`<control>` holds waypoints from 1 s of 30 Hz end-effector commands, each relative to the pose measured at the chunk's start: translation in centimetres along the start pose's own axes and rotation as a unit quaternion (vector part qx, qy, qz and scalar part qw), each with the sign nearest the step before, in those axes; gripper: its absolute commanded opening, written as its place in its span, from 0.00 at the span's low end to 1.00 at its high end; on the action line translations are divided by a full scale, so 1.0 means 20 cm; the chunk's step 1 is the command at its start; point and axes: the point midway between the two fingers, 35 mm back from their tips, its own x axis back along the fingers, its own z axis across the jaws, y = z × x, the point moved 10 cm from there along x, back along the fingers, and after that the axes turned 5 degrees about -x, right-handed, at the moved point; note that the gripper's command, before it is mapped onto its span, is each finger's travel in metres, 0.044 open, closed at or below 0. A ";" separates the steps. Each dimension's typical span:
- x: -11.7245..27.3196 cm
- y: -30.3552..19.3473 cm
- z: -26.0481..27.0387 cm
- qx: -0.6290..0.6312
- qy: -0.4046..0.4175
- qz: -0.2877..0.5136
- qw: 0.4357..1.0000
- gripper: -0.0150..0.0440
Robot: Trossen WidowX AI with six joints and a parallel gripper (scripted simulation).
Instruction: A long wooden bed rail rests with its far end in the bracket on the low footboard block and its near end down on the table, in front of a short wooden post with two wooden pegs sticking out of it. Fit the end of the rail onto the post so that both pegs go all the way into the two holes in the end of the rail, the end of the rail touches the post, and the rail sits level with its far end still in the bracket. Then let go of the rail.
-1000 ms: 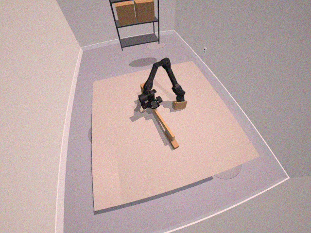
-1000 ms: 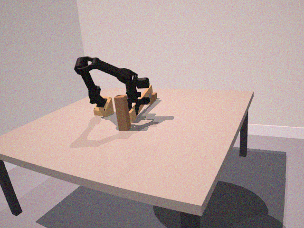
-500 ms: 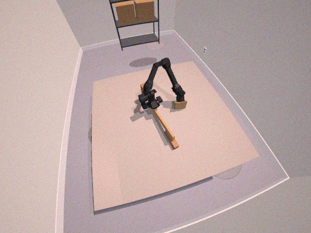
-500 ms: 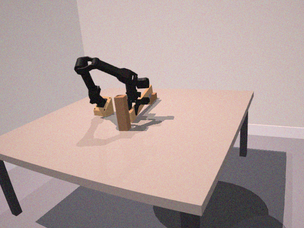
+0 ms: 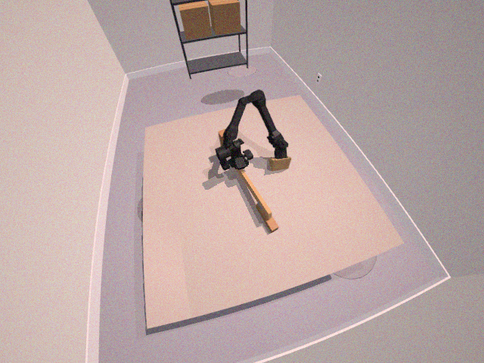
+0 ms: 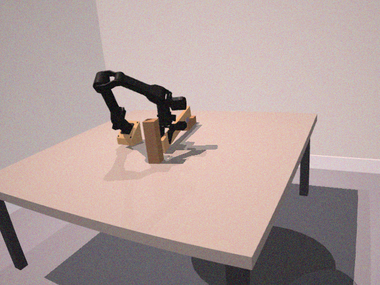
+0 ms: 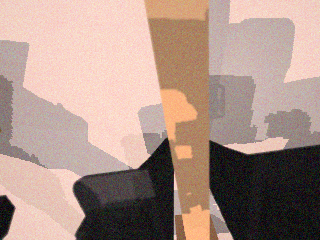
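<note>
The long wooden rail (image 5: 254,191) (image 6: 184,114) (image 7: 179,55) slopes down from the low footboard block (image 5: 273,226) (image 6: 192,122) to its near end, low by the foot of the post. The short post (image 6: 152,141) (image 5: 221,134) stands upright and partly hides the rail's near end in the exterior view. My gripper (image 5: 240,169) (image 6: 167,137) (image 7: 180,140) points down and is shut on the rail near its near end, a finger on each side. The pegs and the holes are hidden, and I cannot tell whether rail and post touch.
The arm's base stands on a wooden block (image 5: 280,164) (image 6: 129,139) to one side of the rail. The arm arches above the table (image 5: 187,242) (image 6: 199,190) between the base and the rail. A shelf (image 5: 216,62) with cardboard boxes stands beyond the table.
</note>
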 end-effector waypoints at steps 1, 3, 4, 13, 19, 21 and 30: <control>0.02 0.00 -0.01 0.003 -0.004 -0.001 1.000 0.25; 0.03 0.00 -0.01 0.003 -0.004 -0.001 1.000 0.25; 0.03 0.00 -0.01 0.003 -0.004 -0.001 1.000 0.25; 0.05 0.00 -0.02 0.003 -0.004 -0.001 1.000 0.25; 0.07 0.00 -0.02 0.003 -0.004 -0.001 1.000 0.25; 0.07 0.00 -0.02 0.003 -0.004 -0.001 1.000 0.25; 0.10 0.00 -0.02 0.003 -0.004 -0.001 1.000 0.25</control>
